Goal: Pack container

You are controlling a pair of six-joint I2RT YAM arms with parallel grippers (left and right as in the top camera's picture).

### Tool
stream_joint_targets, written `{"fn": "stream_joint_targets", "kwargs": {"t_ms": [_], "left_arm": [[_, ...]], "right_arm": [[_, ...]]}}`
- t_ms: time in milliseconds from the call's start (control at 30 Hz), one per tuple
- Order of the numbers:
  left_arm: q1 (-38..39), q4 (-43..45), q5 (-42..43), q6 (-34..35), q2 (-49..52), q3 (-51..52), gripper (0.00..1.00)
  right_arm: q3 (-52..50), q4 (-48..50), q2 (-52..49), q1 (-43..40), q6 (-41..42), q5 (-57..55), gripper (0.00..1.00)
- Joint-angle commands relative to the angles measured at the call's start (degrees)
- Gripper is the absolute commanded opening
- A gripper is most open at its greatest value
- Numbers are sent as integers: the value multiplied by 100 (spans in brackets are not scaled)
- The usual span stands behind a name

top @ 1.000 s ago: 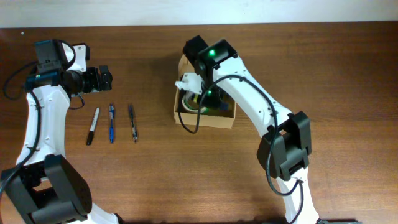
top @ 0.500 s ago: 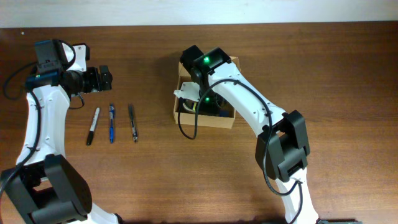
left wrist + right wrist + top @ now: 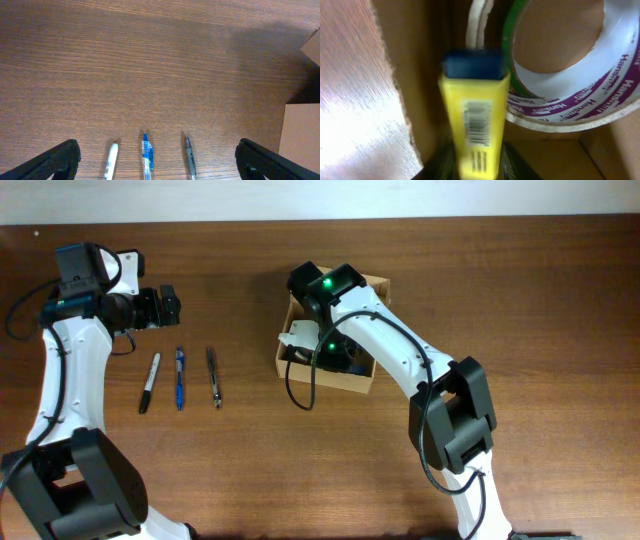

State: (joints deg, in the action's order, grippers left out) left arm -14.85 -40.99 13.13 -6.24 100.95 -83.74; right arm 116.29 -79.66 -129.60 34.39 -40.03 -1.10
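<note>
Container: the container sits mid-worktop, towards the far edge, lid flap open.
Right gripper: the right gripper is down inside the container, its dark fingers opening to release the tail of a yellow stick with a barcode and a blue cap.
Stick axis: it runs straight away from the gripper, cap end leading into the container.
Key relation: the stick is in the narrow gap between the container's side wall and the tape roll with purple lettering. Whether it touches the roll, I cannot tell.
Next move, as I judge it: finish letting go there, keeping that axis along the wall so the stick drops beside the roll.
Left gripper: the left gripper is spread wide near the far left corner, well apart from the container.
Nearer arm: the right.
Unpacked: three pens lie side by side towards the left edge.
</note>
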Motion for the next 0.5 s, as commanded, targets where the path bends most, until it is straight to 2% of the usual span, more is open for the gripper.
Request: {"fn": "stream_joint_targets", "kwargs": {"t_ms": [0, 67, 200, 333, 433, 467], "left_arm": [[-11, -2, 63, -74, 42, -83, 99], [-11, -2, 63, -74, 42, -83, 99], [-11, -2, 63, -74, 42, -83, 99], [-11, -2, 63, -74, 42, -83, 99], [-11, -4, 63, -74, 42, -83, 99], [-11, -2, 63, -74, 42, -83, 99]], "right_arm": [[-20, -2, 131, 52, 0, -52, 34], [9, 7, 289, 46, 33, -90, 55], [109, 35, 691, 4, 151, -131, 56], [205, 153, 1335, -140, 717, -297, 57], [219, 468, 2063, -337, 1447, -658, 61], [219, 577, 2319, -439, 1711, -809, 67]]}}
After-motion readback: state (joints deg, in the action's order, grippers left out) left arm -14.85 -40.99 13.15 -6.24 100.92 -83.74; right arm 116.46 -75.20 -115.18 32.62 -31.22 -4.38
